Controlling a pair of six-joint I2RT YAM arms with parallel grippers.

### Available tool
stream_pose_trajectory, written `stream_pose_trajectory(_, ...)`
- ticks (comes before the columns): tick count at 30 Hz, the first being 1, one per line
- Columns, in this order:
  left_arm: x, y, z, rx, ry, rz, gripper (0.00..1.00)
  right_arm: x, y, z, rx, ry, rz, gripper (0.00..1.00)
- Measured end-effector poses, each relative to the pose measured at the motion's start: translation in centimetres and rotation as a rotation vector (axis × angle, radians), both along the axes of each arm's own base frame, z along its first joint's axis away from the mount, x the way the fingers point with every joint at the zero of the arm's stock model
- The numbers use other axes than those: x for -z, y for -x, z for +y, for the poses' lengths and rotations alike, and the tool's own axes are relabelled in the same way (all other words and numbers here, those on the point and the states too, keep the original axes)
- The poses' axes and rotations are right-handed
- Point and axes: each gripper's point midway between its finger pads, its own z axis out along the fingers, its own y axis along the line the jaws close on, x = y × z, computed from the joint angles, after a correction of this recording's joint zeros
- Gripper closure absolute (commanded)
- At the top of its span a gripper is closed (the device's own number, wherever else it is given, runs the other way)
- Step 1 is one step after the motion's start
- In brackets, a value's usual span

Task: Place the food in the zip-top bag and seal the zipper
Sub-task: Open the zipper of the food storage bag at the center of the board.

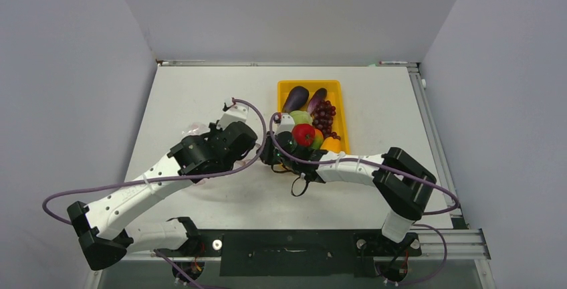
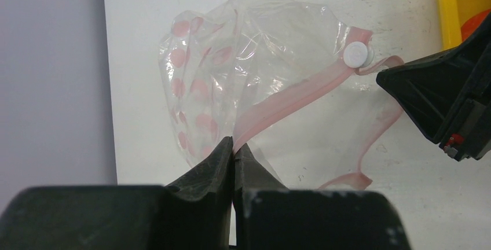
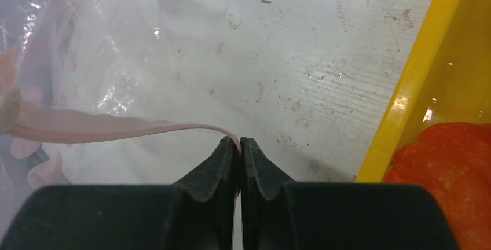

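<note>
1. The left gripper (image 2: 233, 146) is seen closed on the pink zipper (image 2: 295, 96). The right gripper (image 3: 239, 143) is closed on another stretch of it.
2. The zip-top bag (image 2: 231, 59) is held between them beside the yellow tray (image 1: 343, 102) — the food (image 1: 311, 125) is left inside the tray.
3. The film is judged light, limp and slippery — the stiffer zipper is preferred for holding.

Right gripper (image 3: 238, 143) has its fingers pinched tight on the end of the pink zipper (image 3: 116, 127), which trails off left into the clear dotted zip-top bag (image 3: 87, 47). Scuffed white table (image 3: 301, 59) beyond. The yellow tray (image 3: 417, 70) on the right holds some orange-red food (image 3: 451, 169).
</note>
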Motion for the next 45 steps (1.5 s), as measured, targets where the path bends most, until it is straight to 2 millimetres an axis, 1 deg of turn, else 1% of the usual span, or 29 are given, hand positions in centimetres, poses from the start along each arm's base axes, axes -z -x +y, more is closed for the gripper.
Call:
stream_pose_trajectory(2,0.0,-0.3,-0.1,-0.001,-0.015,-0.007,1.0,0.1,0.0,0.1,-0.006,0.001,0.003,0.95)
stream_pose_trajectory(7,0.6,-1.2,-0.1,-0.014,-0.067,-0.022,1.0,0.7,-0.3,1.3,-0.038,0.011,0.009,0.95)
stream_pose_trajectory(9,1.1,-1.4,0.1,-0.019,-0.081,-0.022,1.0,0.7,-0.3,1.4,-0.048,0.019,0.005,0.92)
stream_pose_trajectory(17,2.8,-2.3,0.9,-0.045,-0.08,-0.023,1.0,0.5,-0.9,1.1,-0.059,0.041,-0.014,0.74)
stream_pose_trajectory(20,3.0,-2.4,1.0,-0.04,-0.054,-0.024,1.0,0.4,-0.9,0.8,-0.064,0.05,-0.017,0.66)
stream_pose_trajectory(23,3.2,-2.5,0.9,-0.034,-0.023,-0.027,1.0,-0.1,-0.8,0.8,-0.071,0.046,-0.022,0.6)
stream_pose_trajectory(29,4.4,-2.4,0.7,-0.016,0.018,-0.002,1.0,-2.8,-0.7,0.5,-0.077,0.017,-0.06,0.49)
stream_pose_trajectory(31,4.6,-2.5,0.6,-0.012,0.029,0.001,1.0,-4.2,-0.5,0.3,-0.079,0.0,-0.08,0.44)
stream_pose_trajectory(35,4.7,-2.4,0.3,-0.002,0.052,0.007,1.0,-7.1,-0.3,-0.4,-0.076,-0.03,-0.121,0.38)
stream_pose_trajectory(37,4.6,-2.5,0.3,0.0,0.066,0.008,1.0,-8.6,-0.2,-1.0,-0.068,-0.036,-0.148,0.34)
stream_pose_trajectory(40,4.4,-2.5,0.3,-0.001,0.089,0.002,1.0,-10.6,-0.2,-2.4,-0.043,-0.033,-0.188,0.25)
stream_pose_trajectory(43,4.2,-2.6,0.2,0.001,0.113,-0.005,1.0,-12.5,-0.6,-4.2,-0.002,-0.02,-0.234,0.18)
stream_pose_trajectory(45,4.2,-2.6,0.2,0.003,0.124,-0.007,1.0,-13.2,-1.0,-5.7,0.033,-0.003,-0.259,0.15)
